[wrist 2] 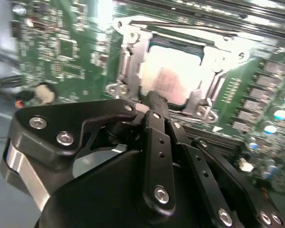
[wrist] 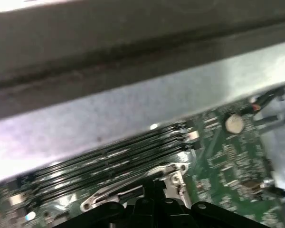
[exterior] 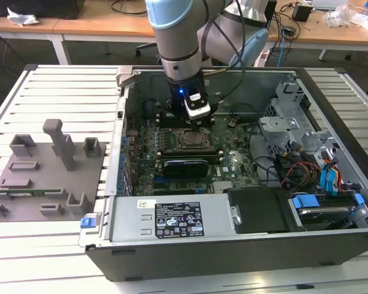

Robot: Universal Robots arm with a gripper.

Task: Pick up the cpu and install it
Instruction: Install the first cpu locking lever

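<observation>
The black, bolted linkage of the claw is seen nearest in the second wrist view, its matte fingers drawn together to a closed tip with nothing held between them. Just beyond that tip, toward twelve o'clock, the cpu is found lying flat in the socket, its pale square metal top ringed by the shiny steel frame on the green motherboard.
</observation>
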